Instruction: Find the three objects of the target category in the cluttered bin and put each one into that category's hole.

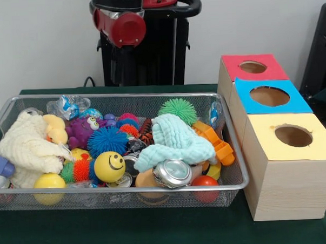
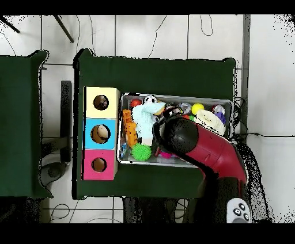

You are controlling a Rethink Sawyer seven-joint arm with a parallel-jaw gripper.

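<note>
— Wire mesh, that bin (image 1: 6, 115), and it is packed: a yellow smiley ball (image 1: 109, 166), a blue spiky ball (image 1: 107, 139), a green spiky ball (image 1: 177, 110), a crushed can (image 1: 172, 173), a mint cloth (image 1: 174, 140), a cream cloth (image 1: 26, 149). Which category is wanted?

— Nothing here says. The task's things are somewhere in that heap; I can't single them out.

— And the fingers?

— I cannot tell their state. In the overhead view the red arm (image 2: 199, 147) covers the middle of the bin and hides whatever hangs beneath; the front view shows the arm's wrist above the counter (image 1: 157, 230), but I can't make out the fingers there.

— So what does the move turn on?

— Sideways travel, I judge. The boxes sit just beside one short end of the bin, in a row: yellow hole (image 1: 293, 136), blue hole (image 1: 269, 96), red hole (image 1: 252, 67). Anything lifted must cross that end wall.
</note>
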